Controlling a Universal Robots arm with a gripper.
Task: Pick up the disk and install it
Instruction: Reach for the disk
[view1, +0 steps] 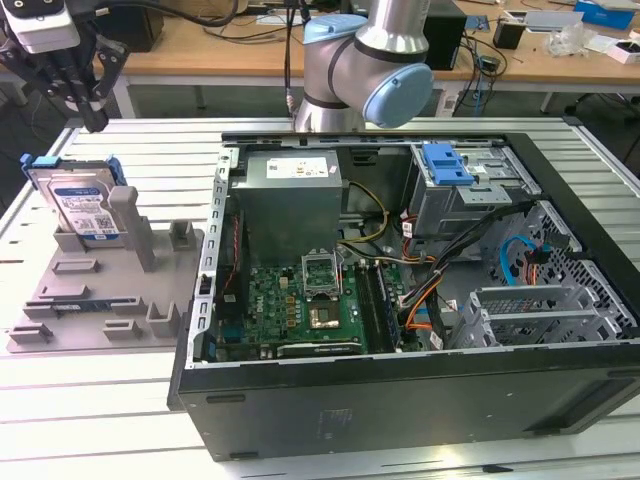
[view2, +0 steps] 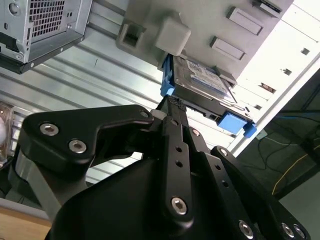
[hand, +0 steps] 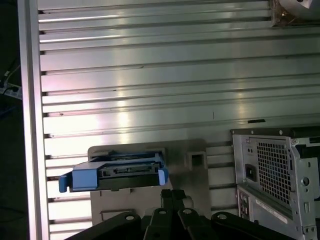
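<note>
The disk (view1: 85, 205) is a silver drive with a white-and-blue label in a bright blue bracket. It stands on edge in a grey holder (view1: 110, 300) at the exterior view's left. My gripper (view1: 93, 122) hangs just above the disk's top edge, shut and with nothing in it, not touching the disk. In the second wrist view the disk (view2: 205, 80) lies just beyond the black fingertips (view2: 174, 102). In the first wrist view the disk (hand: 117, 172) shows edge-on, with the gripper (hand: 172, 192) close beside it.
An open black computer case (view1: 590, 390) lies on the slatted aluminium table (view1: 90, 420) to the holder's right. Inside are a grey power-supply box (view1: 290, 190), a green motherboard (view1: 300, 305) and a blue caddy (view1: 445, 165) on the drive bay. The arm's base (view1: 350, 60) stands behind.
</note>
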